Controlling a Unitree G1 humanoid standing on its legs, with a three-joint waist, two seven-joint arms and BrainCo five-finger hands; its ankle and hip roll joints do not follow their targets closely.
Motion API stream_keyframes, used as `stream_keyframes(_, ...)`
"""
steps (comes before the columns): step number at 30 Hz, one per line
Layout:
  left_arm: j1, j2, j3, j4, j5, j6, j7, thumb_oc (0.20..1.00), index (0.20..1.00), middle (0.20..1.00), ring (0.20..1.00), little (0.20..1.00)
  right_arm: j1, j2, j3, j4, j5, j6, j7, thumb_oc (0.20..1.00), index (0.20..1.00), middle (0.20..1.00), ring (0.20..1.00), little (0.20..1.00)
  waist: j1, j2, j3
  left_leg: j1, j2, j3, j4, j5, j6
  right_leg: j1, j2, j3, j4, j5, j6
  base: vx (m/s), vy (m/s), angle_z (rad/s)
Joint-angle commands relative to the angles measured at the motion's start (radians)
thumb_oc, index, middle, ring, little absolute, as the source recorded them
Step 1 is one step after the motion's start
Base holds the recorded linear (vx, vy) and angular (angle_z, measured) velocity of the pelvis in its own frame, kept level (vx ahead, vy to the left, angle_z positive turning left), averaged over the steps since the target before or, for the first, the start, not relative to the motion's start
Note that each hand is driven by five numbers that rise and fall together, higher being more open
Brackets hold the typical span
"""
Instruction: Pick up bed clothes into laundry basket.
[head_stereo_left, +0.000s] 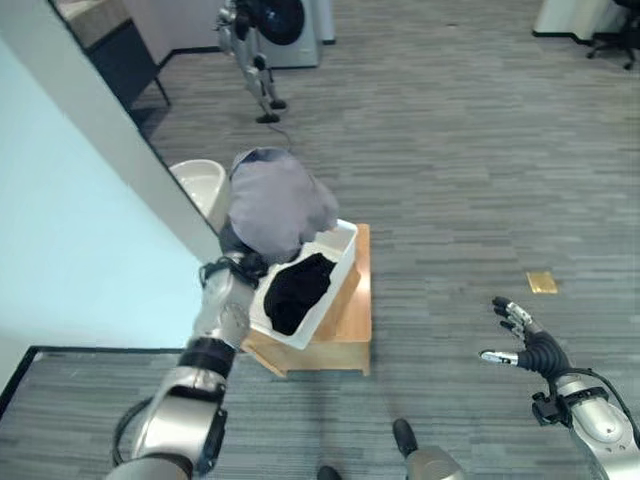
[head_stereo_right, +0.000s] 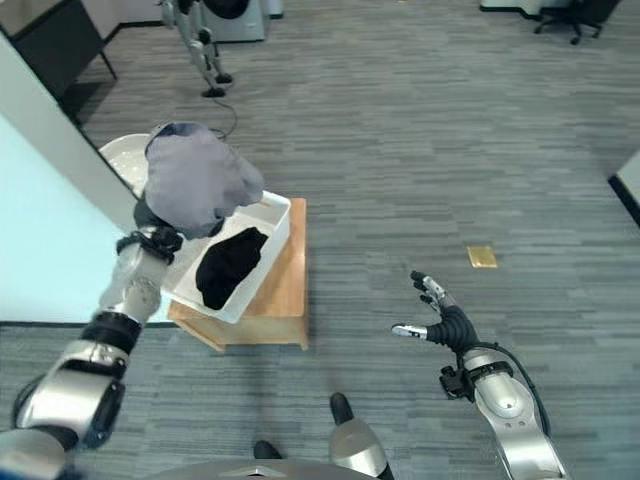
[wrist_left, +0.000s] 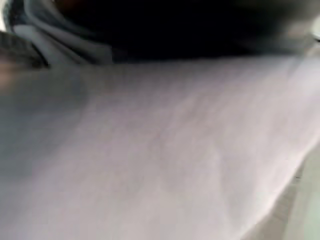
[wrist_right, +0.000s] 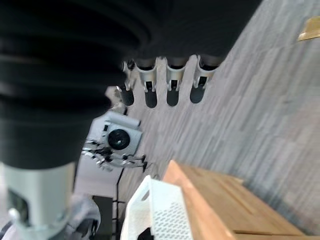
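The left hand is raised over the near-left rim of the white laundry basket, and a bunched grey cloth is draped over and above it. Whether its fingers are curled or straight cannot be told, since they are buried in the cloth (the left wrist view is covered by the same pale fabric). Just below and to the right of this hand, a black garment is seen lying inside the basket. The basket is carried on a low wooden table set on the grey carpeted floor. The right hand is held well apart, over the carpet, with its fingers spread and nothing gripped. Beyond that hand, a small yellow tag is seen flat on the floor.
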Motion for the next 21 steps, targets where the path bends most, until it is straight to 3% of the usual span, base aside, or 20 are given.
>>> stream_keyframes(1,-0.171,0.112,0.023,0.084,0.105,-0.01,0.042,0.2,0.2,0.2,0.2,0.2,-0.082,-0.038,-0.009,-0.039,0.027,-0.034,-0.022,1.0,1.0,1.0,1.0,1.0,0.019,-0.043,0.022,0.061,0.032,-0.011,0.012,-0.022,-0.071,-0.016,-0.039,-0.019,0.02,-0.009,0.088,0.02,-0.006,-0.24)
stream_keyframes(2,-0.179,0.115,0.022,0.09,0.105,-0.011,0.039,0.2,0.2,0.2,0.2,0.2,-0.086,-0.037,-0.008,-0.038,0.027,-0.034,-0.023,1.0,1.0,1.0,1.0,1.0,0.02,-0.044,0.024,0.06,0.032,-0.01,0.012,-0.022,-0.071,-0.017,-0.039,-0.018,0.02,-0.008,0.088,0.01,0.005,-0.19)
stream_keyframes(3,-0.235,0.158,0.012,0.203,0.203,0.019,0.061,0.2,0.2,0.2,0.2,0.2,-0.101,-0.037,-0.017,-0.032,0.041,-0.04,-0.047,1.0,1.0,1.0,1.0,1.0,0.009,-0.047,0.037,0.054,0.035,0.004,0.012,-0.018,-0.074,-0.033,-0.036,-0.006,0.02,-0.001,0.092,0.01,0.013,-0.13)
stream_keyframes(7,-0.299,0.19,-0.014,0.265,0.286,0.035,0.073,0.2,0.2,0.2,0.2,0.2,-0.113,-0.039,-0.019,-0.028,0.046,-0.046,-0.06,1.0,1.0,1.0,1.0,1.0,0.004,-0.048,0.048,0.05,0.036,0.012,0.012,-0.018,-0.074,-0.043,-0.034,0.001,0.02,0.003,0.095,0.0,0.017,-0.14)
stream_keyframes(9,-0.352,0.239,-0.079,0.316,0.487,0.062,0.096,0.2,0.2,0.2,0.2,0.2,-0.112,-0.038,-0.015,-0.029,0.042,-0.055,-0.065,1.0,1.0,1.0,1.0,1.0,-0.006,-0.049,0.057,0.045,0.035,0.02,0.012,-0.017,-0.074,-0.052,-0.032,0.007,0.02,0.008,0.098,0.0,0.017,-0.09)
stream_keyframes(10,-0.373,0.259,-0.127,0.341,0.6,0.069,0.114,0.658,0.658,0.658,0.658,0.658,-0.102,-0.046,-0.014,-0.038,0.047,-0.065,-0.065,1.0,1.0,1.0,1.0,1.0,-0.012,-0.047,0.061,0.043,0.034,0.025,0.012,-0.017,-0.075,-0.053,-0.033,0.007,0.02,0.01,0.1,0.01,0.021,-0.12)
stream_keyframes(11,-0.389,0.272,-0.168,0.357,0.689,0.078,0.13,1.0,1.0,1.0,1.0,1.0,-0.092,-0.048,-0.012,-0.048,0.048,-0.074,-0.066,1.0,1.0,1.0,1.0,1.0,-0.016,-0.048,0.063,0.042,0.034,0.028,0.012,-0.016,-0.075,-0.054,-0.034,0.007,0.02,0.009,0.101,0.01,0.018,-0.1)
stream_keyframes(13,-0.43,0.296,-0.258,0.376,0.854,0.096,0.154,1.0,1.0,1.0,1.0,1.0,-0.075,-0.055,-0.007,-0.064,0.061,-0.09,-0.061,1.0,1.0,1.0,1.0,1.0,-0.024,-0.046,0.068,0.039,0.035,0.033,0.012,-0.015,-0.076,-0.061,-0.036,0.006,0.02,0.012,0.104,0.0,0.0,0.0)
stream_keyframes(15,-0.443,0.306,-0.285,0.38,0.906,0.104,0.166,1.0,1.0,1.0,1.0,1.0,-0.066,-0.058,-0.007,-0.07,0.069,-0.097,-0.059,1.0,1.0,1.0,1.0,1.0,-0.025,-0.047,0.072,0.036,0.034,0.033,0.012,-0.015,-0.076,-0.065,-0.038,0.006,0.021,0.013,0.105,0.0,0.0,0.0)
stream_keyframes(16,-0.466,0.325,-0.348,0.391,1.032,0.122,0.186,1.0,1.0,1.0,1.0,1.0,-0.046,-0.071,-0.01,-0.088,0.074,-0.108,-0.057,1.0,1.0,1.0,1.0,1.0,-0.031,-0.046,0.074,0.031,0.034,0.037,0.012,-0.015,-0.076,-0.07,-0.04,0.005,0.02,0.016,0.109,0.0,0.0,0.0)
stream_keyframes(21,-0.505,0.329,-0.452,0.368,1.211,0.147,0.224,1.0,1.0,1.0,1.0,1.0,-0.005,-0.104,-0.016,-0.111,0.074,-0.12,-0.054,1.0,1.0,1.0,1.0,1.0,-0.023,-0.036,0.078,0.028,0.029,0.028,0.012,-0.018,-0.074,-0.068,-0.05,-0.009,0.02,0.015,0.114,0.0,0.0,0.0)
